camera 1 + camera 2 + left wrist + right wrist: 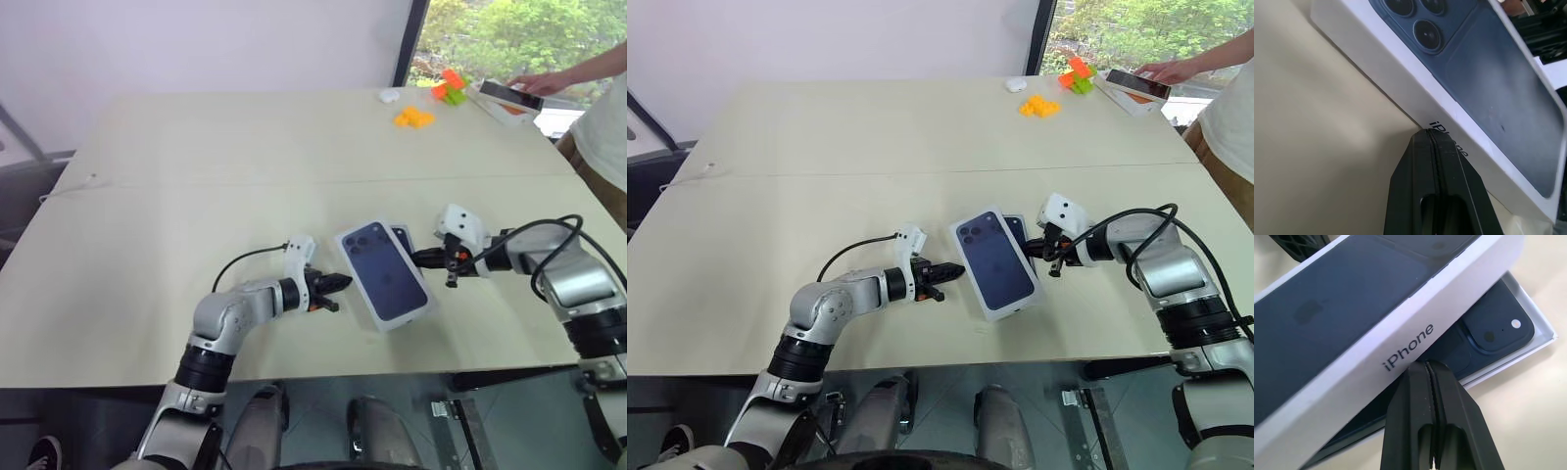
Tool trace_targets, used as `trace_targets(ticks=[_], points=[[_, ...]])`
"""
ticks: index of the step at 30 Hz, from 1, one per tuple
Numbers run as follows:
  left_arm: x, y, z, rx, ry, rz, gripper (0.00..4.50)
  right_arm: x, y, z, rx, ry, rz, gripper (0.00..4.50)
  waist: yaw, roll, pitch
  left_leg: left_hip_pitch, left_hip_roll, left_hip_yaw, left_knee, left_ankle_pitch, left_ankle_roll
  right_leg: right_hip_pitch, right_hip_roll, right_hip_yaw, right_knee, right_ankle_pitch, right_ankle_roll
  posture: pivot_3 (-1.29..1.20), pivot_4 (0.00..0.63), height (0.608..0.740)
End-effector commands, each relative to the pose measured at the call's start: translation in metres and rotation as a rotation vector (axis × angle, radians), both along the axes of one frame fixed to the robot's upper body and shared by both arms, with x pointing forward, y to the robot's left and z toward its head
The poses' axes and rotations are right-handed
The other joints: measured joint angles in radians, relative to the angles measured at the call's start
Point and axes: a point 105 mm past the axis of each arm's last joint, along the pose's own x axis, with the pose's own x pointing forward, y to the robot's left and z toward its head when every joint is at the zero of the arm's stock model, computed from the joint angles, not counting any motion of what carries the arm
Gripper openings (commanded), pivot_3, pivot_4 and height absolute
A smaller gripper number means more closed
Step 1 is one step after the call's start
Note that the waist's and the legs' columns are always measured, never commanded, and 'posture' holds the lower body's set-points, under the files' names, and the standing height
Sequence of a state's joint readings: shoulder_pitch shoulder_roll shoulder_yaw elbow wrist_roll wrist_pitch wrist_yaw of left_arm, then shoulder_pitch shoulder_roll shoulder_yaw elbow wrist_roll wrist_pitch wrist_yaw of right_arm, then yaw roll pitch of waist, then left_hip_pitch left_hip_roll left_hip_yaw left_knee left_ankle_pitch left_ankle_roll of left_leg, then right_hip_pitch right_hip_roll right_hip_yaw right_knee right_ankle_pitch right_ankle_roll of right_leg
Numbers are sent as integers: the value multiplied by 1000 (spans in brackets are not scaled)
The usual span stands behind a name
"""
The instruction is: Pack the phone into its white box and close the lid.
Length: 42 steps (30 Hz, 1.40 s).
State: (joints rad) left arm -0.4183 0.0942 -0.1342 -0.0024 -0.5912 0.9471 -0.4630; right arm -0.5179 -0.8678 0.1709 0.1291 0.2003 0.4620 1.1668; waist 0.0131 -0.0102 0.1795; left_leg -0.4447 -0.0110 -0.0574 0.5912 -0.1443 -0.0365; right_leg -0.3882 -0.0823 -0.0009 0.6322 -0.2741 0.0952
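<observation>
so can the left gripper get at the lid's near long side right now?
Probably yes: the shut left gripper sits at the lid side wall, bare table around, nothing between.

The beige table (196, 196) carries the white box (1542, 335) near its front edge, with the lid (385, 273) lying askew over it. Far behind the box lie orange blocks (413, 117) and a small white object (389, 95).

arms: silver-grey, black joints | cables: black loops | wrist cameras: white housings | fingers: black
</observation>
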Motion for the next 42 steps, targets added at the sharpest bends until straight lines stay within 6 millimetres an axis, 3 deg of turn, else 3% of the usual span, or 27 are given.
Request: trace_targets(ticks=[1, 11, 21, 27, 35, 42], points=[[4, -9, 19, -29, -75, -22, 0, 0, 3, 15, 28, -51, 8, 44, -1, 0, 0, 0, 0, 0, 0, 0, 0, 0, 0, 0, 0, 0, 0, 0, 150, 740], [10, -20, 29, -43, -100, -42, 0, 8, -10, 22, -4, -96, -52, 44, -1, 0, 0, 0, 0, 0, 0, 0, 0, -1, 1, 0, 0, 0, 0, 0, 150, 740], [5, -10, 24, -38, -85, -21, 0, 23, -27, 26, -86, -177, -105, 44, -3, 0, 0, 0, 0, 0, 0, 0, 0, -1, 1, 0, 0, 0, 1, 0, 150, 740], [7, -9, 27, -44, -95, -4, 0, 19, -41, 26, -152, -156, -87, 44, 0, 0, 0, 0, 0, 0, -1, 0, 0, -1, 1, 0, 0, 0, 1, 0, 150, 740], [4, -13, 44, -84, -109, -31, 0, -2, -20, 45, -30, -75, -15, 44, -3, 0, 0, 0, 0, 0, 0, 0, 0, -1, 1, 0, 1, 0, 1, 0, 150, 740], [4, -18, 40, -67, -107, -36, 0, -9, -5, 37, -23, -45, 6, 44, -1, 0, 0, 0, 0, 0, 0, 0, 0, -1, 1, 0, 1, 0, 1, 0, 150, 740]])
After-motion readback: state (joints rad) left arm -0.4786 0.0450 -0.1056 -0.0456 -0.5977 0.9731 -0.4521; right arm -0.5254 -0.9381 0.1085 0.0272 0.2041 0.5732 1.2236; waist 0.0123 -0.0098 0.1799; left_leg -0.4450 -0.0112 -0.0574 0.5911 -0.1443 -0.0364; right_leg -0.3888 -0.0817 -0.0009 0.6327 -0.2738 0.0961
